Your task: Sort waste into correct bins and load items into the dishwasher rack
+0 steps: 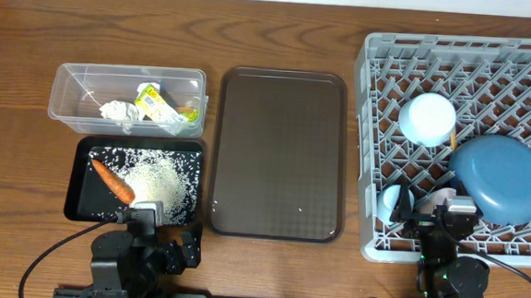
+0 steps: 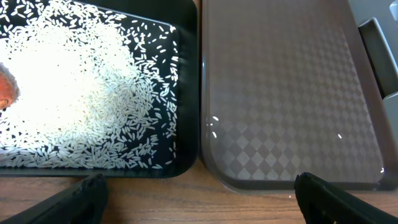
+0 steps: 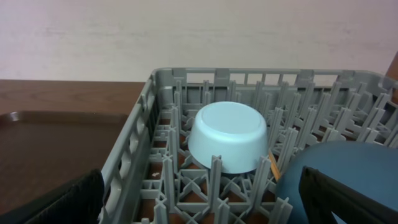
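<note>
The clear tub [image 1: 66, 89] holds crumpled white paper [image 1: 120, 111] and a yellow-green wrapper [image 1: 158, 105]. In the black tray [image 1: 78, 193] lie an orange carrot [image 1: 113, 180] and loose rice [image 1: 158, 175]. The left wrist view shows that rice [image 2: 68, 93] and the carrot's tip [image 2: 6, 90]. In the grey rack [image 1: 367, 155] are an upturned white-blue bowl [image 1: 428, 118], a blue plate [image 1: 499, 177], a light blue cup [image 1: 394, 201] and a chopstick [image 1: 453, 140]. My left gripper [image 1: 181, 245] hangs open and empty over the table edge, near the black tray's corner. At the rack's near side my right gripper [image 1: 452, 225] is open and empty.
A large dark brown serving tray [image 1: 279, 154] lies between the bins and the rack, with its near left corner [image 2: 286, 81] in the left wrist view. The rack's rim [image 3: 134, 149], the bowl [image 3: 229, 135] and the plate [image 3: 348, 168] fill the right wrist view.
</note>
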